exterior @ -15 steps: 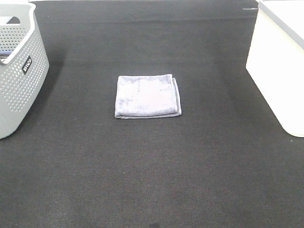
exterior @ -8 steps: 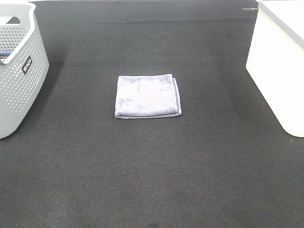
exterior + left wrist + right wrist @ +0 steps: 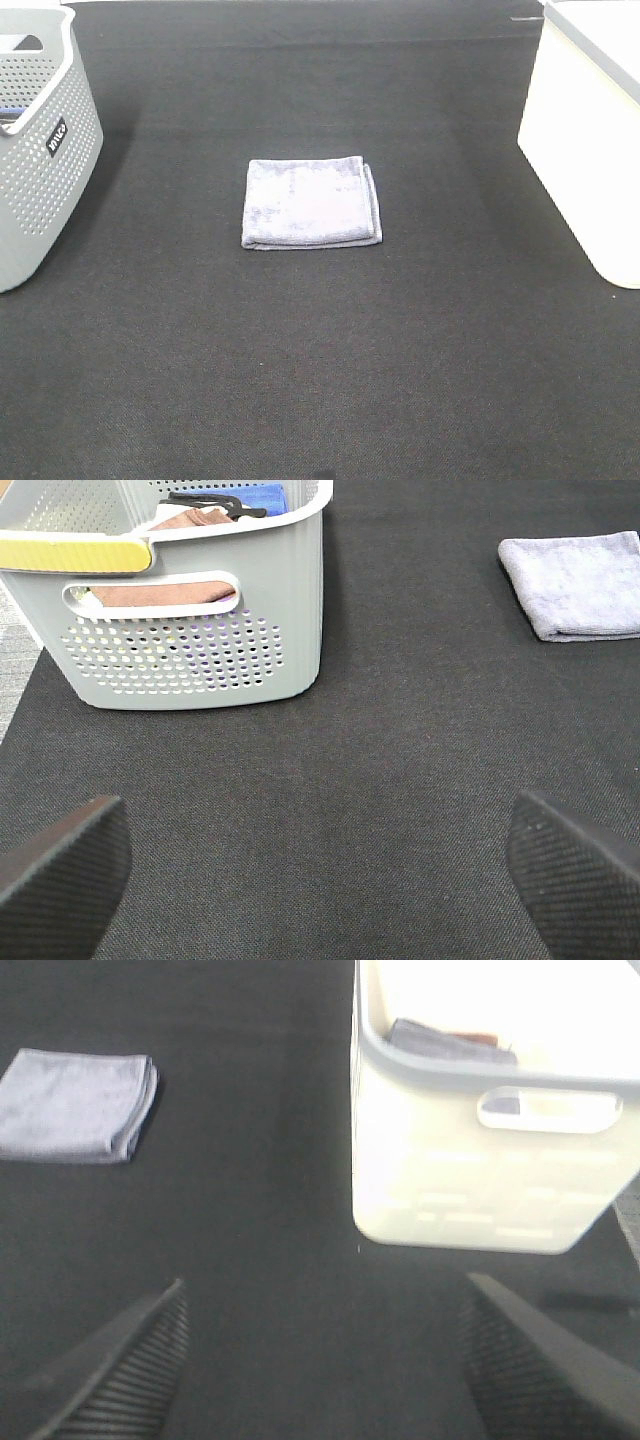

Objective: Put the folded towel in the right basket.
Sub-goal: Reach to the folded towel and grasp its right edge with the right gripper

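**Operator:** Where is the towel?

**Observer:** The towel [image 3: 311,202] lies flat mid-counter [image 3: 320,400], a little toward the far edge and well apart from both baskets. Nothing touches it.

**Operator:** And the arms?

**Observer:** Your left gripper [image 3: 320,870] is spread wide and empty, raised near the grey basket [image 3: 200,630] at the left edge. Your right gripper [image 3: 325,1365] is part open and empty, near the white basket [image 3: 480,1180] at the right edge. Both are off to the side, so the towel is open to approach.

**Operator:** Which arm goes?

**Observer:** Your right, I judge: it is on the white basket's side, so the carry is short. The towel's layered edge faces that way, so pinch there to keep the fold.
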`<state>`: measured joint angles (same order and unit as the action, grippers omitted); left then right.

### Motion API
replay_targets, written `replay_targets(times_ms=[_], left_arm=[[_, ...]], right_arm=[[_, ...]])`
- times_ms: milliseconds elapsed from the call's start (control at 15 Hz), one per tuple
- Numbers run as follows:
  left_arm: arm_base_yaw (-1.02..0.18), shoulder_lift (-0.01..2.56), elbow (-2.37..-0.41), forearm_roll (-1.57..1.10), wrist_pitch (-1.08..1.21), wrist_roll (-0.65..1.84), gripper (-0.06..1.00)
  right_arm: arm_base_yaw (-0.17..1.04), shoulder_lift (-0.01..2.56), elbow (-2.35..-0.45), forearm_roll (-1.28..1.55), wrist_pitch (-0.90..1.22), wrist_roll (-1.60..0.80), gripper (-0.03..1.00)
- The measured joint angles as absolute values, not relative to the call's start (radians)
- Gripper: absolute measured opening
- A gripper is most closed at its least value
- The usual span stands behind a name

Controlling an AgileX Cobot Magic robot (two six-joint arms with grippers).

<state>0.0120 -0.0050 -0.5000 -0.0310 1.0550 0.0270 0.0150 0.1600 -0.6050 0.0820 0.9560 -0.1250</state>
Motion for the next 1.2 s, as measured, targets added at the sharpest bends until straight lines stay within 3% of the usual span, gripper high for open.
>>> replay_targets(times_ms=[533,1000,1200], left_arm=[[0.012,-0.005,-0.500,-0.031,1.055,0.027,0.97],[0.012,-0.005,-0.500,-0.031,1.055,0.027,0.97],[0.012,-0.005,-0.500,-0.031,1.055,0.027,0.97]], right_arm=[[0.015,0.851,-1.067,0.176,0.864,-0.141,0.71],[0.015,1.410,-1.481,0.387,0.994,-0.339,0.68],[0.091,1.554,-1.608,0.419,1.015,-0.376,0.64]])
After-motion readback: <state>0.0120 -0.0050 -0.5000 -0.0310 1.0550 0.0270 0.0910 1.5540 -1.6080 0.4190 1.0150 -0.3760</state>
